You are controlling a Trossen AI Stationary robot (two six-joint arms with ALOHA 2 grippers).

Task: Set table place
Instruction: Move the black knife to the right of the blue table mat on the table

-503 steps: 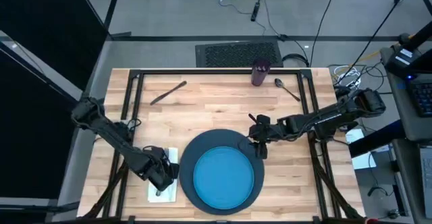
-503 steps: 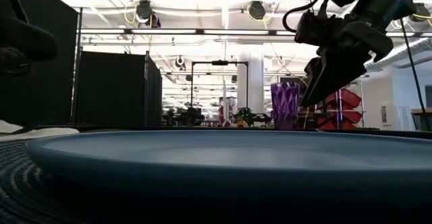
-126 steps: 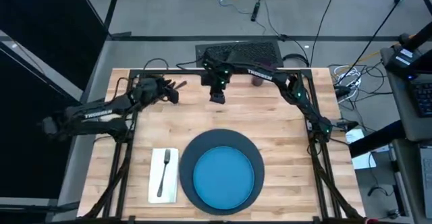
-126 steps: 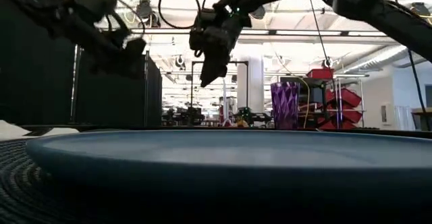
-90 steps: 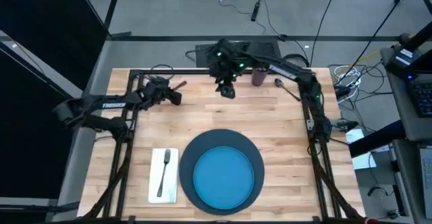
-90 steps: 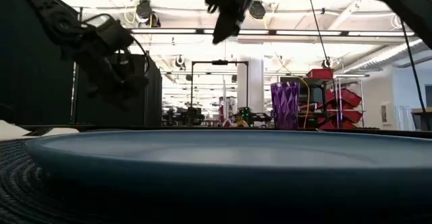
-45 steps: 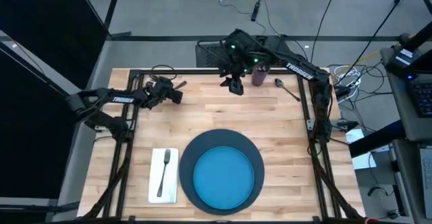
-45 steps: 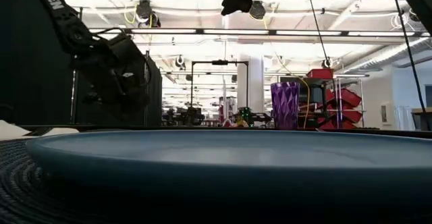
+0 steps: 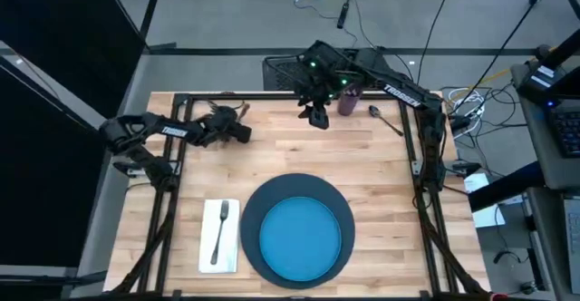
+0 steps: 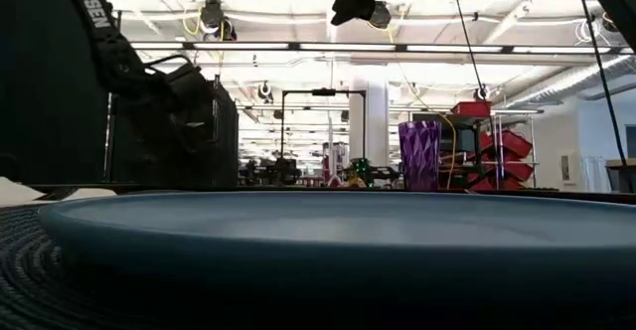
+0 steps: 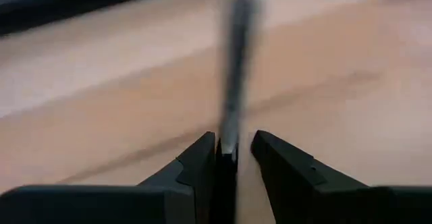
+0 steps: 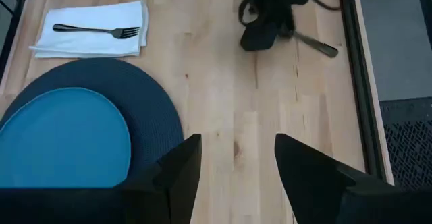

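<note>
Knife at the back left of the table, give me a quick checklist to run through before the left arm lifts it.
1. Left gripper sits over the knife: ok.
2. Knife lies between the left fingers in the left wrist view: ok.
3. Firm clamp on the knife: cannot tell; a small gap shows on one side.
4. Right gripper is open, holds nothing, and hangs near the purple cup, apart from the left arm: ok.
5. Bare table right of the dark navy disc for the knife: ok.
6. Fork already on the napkin: ok.
</note>
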